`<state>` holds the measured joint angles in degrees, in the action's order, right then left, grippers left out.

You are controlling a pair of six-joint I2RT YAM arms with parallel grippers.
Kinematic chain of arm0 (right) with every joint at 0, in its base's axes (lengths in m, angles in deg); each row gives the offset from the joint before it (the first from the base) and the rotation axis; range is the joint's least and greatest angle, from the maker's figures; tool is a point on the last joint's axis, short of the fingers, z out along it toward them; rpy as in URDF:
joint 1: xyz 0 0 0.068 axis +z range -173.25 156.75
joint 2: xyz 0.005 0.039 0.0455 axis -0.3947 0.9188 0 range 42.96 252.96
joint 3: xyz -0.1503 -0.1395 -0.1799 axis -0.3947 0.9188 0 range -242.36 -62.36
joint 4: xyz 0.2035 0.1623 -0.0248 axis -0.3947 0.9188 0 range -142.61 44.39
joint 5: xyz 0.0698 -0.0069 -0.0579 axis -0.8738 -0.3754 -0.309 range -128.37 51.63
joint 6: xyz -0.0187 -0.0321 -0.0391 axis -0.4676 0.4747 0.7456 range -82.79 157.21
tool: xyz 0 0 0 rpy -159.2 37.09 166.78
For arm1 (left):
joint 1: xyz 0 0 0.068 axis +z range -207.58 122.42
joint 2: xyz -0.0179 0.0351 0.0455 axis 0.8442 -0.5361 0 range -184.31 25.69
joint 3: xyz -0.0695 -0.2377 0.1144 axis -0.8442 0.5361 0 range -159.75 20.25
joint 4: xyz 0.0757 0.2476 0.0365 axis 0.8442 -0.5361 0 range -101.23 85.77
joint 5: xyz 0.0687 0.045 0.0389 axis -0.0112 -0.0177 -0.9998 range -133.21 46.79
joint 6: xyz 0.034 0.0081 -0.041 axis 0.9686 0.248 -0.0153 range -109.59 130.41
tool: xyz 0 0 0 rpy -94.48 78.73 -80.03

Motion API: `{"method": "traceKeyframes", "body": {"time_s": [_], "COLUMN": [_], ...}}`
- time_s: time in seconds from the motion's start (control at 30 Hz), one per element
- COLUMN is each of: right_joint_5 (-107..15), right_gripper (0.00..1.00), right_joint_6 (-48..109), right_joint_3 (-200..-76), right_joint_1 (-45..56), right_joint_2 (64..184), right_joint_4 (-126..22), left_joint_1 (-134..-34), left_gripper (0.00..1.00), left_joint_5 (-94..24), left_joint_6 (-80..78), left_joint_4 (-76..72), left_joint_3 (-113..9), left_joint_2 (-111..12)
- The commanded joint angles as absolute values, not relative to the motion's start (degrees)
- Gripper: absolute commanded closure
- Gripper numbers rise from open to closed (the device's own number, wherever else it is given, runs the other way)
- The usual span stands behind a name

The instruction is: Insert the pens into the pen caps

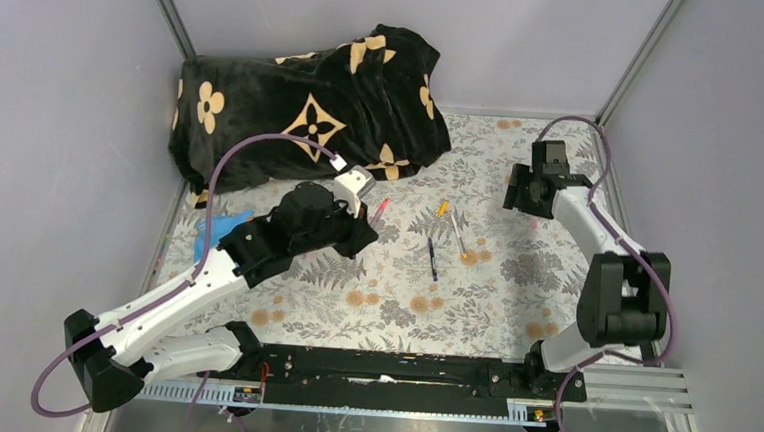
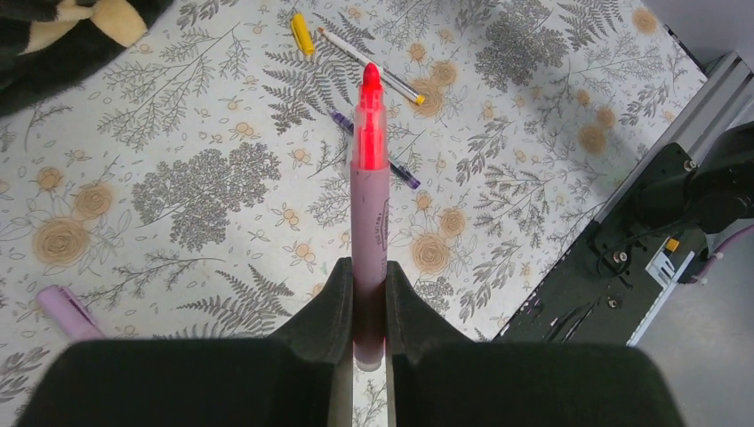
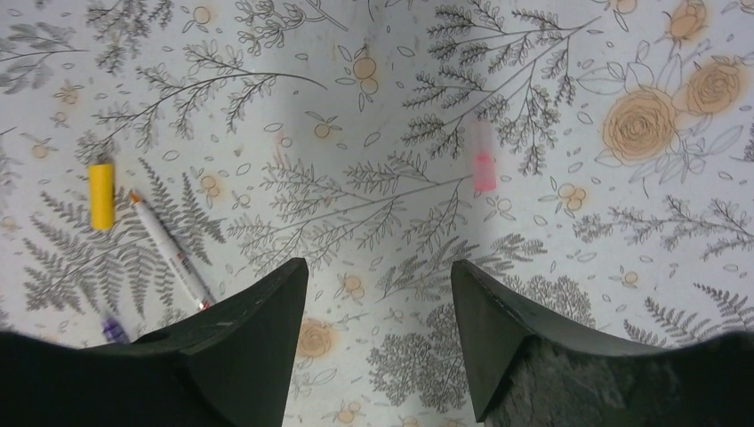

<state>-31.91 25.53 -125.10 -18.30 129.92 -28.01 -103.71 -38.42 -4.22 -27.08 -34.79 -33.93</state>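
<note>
My left gripper pinches the pink pen by its tail: pale pink barrel, bright red collar and bare tip, held above the floral cloth. My right gripper hangs with fingers spread, a blurred pink cap lying on the cloth just ahead.

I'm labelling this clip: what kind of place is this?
Probably a robot test cell: plain grey panel walls enclose a floral-print tablecloth, and two white-and-black robot arms are bolted to a black metal rail at its near edge.
</note>
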Motion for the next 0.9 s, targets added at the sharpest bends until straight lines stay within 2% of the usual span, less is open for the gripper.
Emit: {"method": "traceKeyframes", "body": {"time_s": [0.0,0.33,0.6,0.87], "right_joint_5": [-29.87,-31.44,-35.11,-38.2], "right_gripper": [0.33,0.36,0.43,0.44], "right_joint_6": [29.47,33.5,34.31,35.39], "right_joint_3": [-131.45,-137.19,-143.84,-145.75], "right_joint_1": [-19.09,-25.17,-28.02,-28.77], "right_joint_2": [136.24,147.22,154.21,157.5], "right_joint_4": [-27.26,-25.9,-21.05,-19.36], "left_joint_1": [-103.47,-103.52,-103.55,-103.55], "left_gripper": [1.0,1.0,1.0,1.0], "left_joint_5": [-39.46,-42.59,-42.32,-41.77], "left_joint_6": [-1.39,-2.66,-3.17,-3.64], "left_joint_4": [-29.33,-30.97,-31.62,-31.65], "left_joint_3": [-32.79,-28.47,-28.52,-29.17], "left_joint_2": [-30.2,-24.6,-24.66,-26.01]}}
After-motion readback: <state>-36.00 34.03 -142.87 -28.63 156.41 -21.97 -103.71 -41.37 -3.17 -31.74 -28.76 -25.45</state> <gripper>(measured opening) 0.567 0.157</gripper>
